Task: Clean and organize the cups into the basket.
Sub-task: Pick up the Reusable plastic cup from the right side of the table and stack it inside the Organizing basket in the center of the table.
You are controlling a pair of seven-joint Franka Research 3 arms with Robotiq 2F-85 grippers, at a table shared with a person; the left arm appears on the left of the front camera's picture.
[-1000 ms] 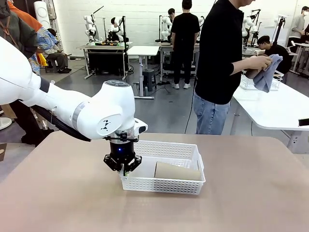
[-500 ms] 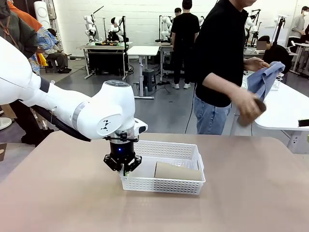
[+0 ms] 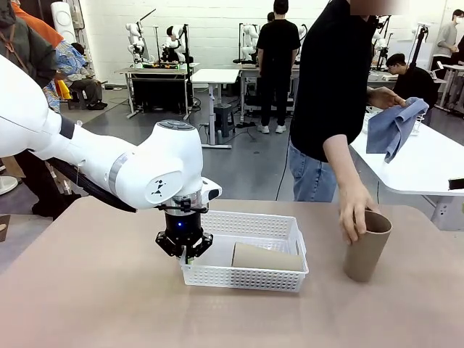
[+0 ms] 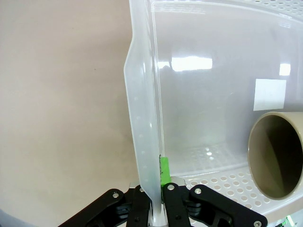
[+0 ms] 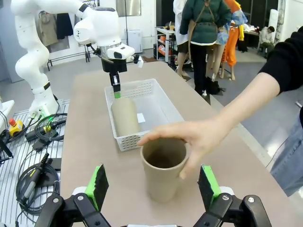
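Tool on left arm (image 3: 185,252) pinched shut on white basket (image 3: 246,279), gripping its left end wall. One tan cup (image 3: 264,256) lies on its side inside. Right tool (image 5: 154,184) wide open, empty. Second tan cup (image 3: 366,246) stands upright on tabletop (image 3: 109,304) ahead of it, person's hand (image 3: 355,210) on its rim.

The white basket (image 3: 243,278) has little holes in its sides; it sits flat on the table (image 3: 94,290); one brown cup (image 3: 266,257) lies on its side inside it, at the right end; a second brown cup (image 3: 365,257) stands up on the table, open end up, off to the basket's right.
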